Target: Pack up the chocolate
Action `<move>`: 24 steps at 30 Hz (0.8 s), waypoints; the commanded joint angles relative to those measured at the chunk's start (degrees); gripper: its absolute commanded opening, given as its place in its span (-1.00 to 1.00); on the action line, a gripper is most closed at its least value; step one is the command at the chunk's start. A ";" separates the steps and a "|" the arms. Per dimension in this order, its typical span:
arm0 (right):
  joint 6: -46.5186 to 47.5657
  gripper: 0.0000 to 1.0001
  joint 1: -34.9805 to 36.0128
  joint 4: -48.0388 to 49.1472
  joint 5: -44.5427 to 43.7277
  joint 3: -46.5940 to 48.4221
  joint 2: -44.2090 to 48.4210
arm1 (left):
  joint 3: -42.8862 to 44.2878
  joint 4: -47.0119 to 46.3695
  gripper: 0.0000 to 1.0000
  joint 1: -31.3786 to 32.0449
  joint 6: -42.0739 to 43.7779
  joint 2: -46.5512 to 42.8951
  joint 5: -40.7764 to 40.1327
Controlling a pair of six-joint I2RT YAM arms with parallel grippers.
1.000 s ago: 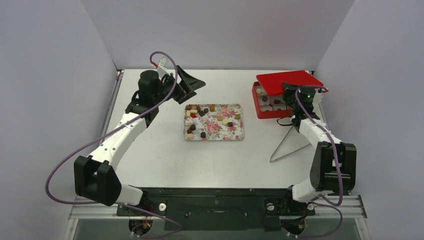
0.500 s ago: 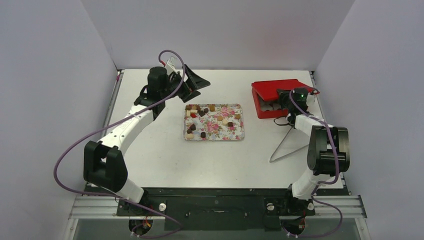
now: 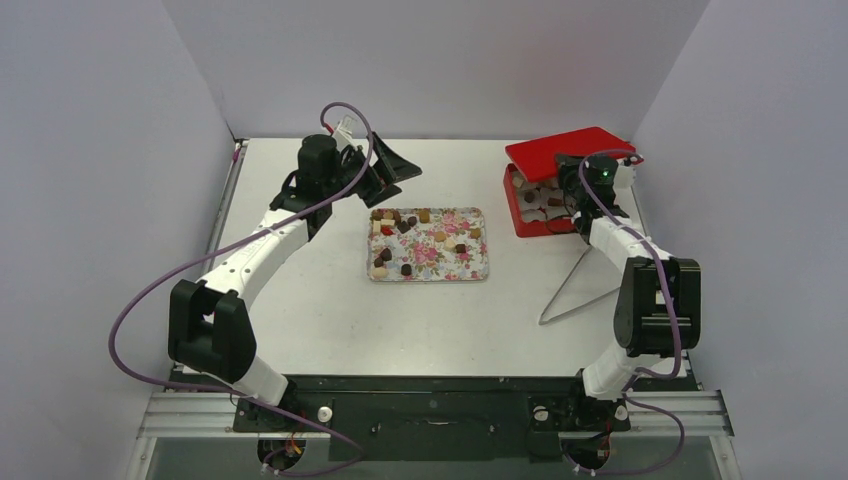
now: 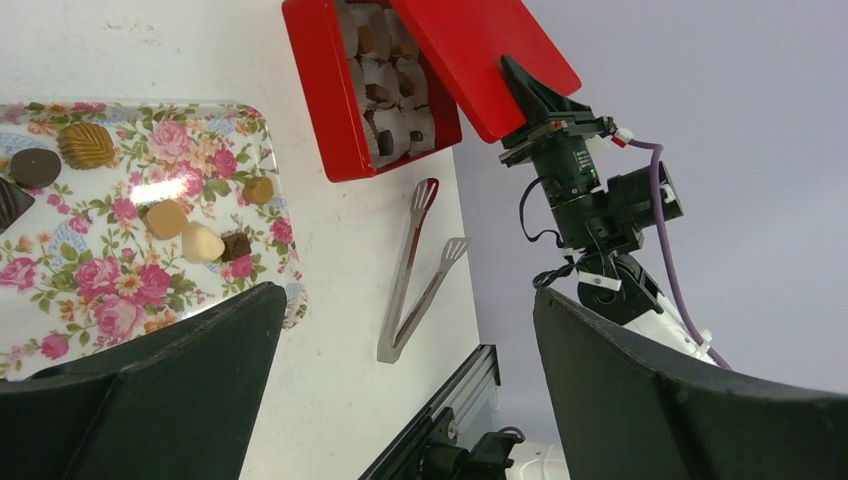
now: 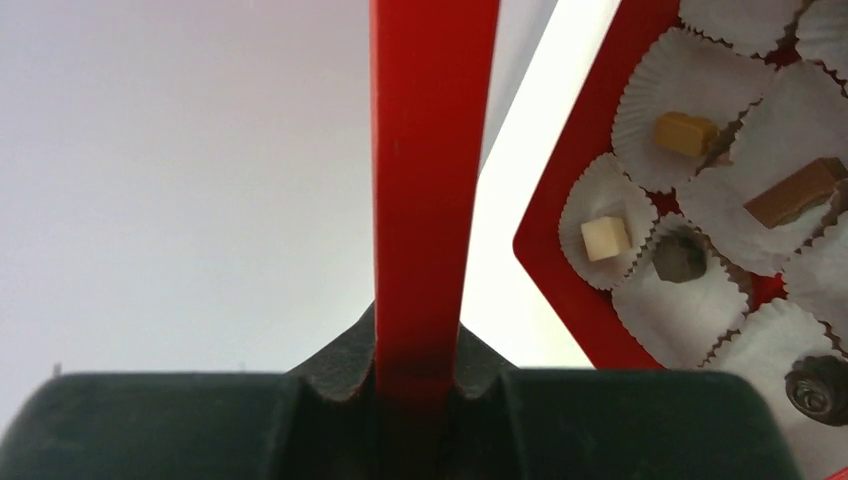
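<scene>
The right pincer (image 5: 418,378) is shut tight on the edge of the red lid (image 3: 570,153); the thin red edge sits in the notch between its 2 jaws. The lid hangs tilted in the air, up off the table (image 3: 420,330). Below and just beside that pincer sits the open red box (image 3: 515,218), its floor lined with white paper cups (image 5: 640,110). Some of the chocolate (image 5: 605,238) is already in there: from the right wrist view I can count 5 pieces, 1 cream cube, 1 tan cube, 1 brown bar and 2 dark round ones, each in its own cup.

The left pincer (image 3: 393,163) stands wide open with nothing between its fingers. It hovers off the table, just past the far-left corner of the flowered tray (image 3: 430,277). The rest of the chocolate lies loose on that tray, below the open fingers and toward the near side of them: dark, tan and cream bits scattered over the roses, most at the far end.

A pair of metal tongs (image 4: 415,270) lies flat on the table on the near side of the right pincer, close to the box and untouched by either arm.
</scene>
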State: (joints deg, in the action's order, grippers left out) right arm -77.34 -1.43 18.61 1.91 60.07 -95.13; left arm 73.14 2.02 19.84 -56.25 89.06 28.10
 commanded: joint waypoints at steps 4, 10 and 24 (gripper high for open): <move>-0.36 -1.00 0.17 -2.19 -4.23 6.82 -1.52 | 1.38 0.35 0.88 0.20 1.80 -1.00 0.29; -0.54 -1.00 0.30 -5.14 -5.30 11.87 -5.48 | 1.22 1.08 0.88 0.16 2.34 -1.33 -0.02; -3.39 -1.00 0.61 -10.36 -6.52 14.44 -9.44 | 0.98 1.67 0.88 0.20 2.50 -0.85 -0.54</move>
State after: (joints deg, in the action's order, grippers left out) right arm -76.75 -1.39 11.03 -0.73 72.71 -105.67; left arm 73.14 4.23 19.84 -54.87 89.06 27.73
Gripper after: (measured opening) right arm 0.091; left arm 0.941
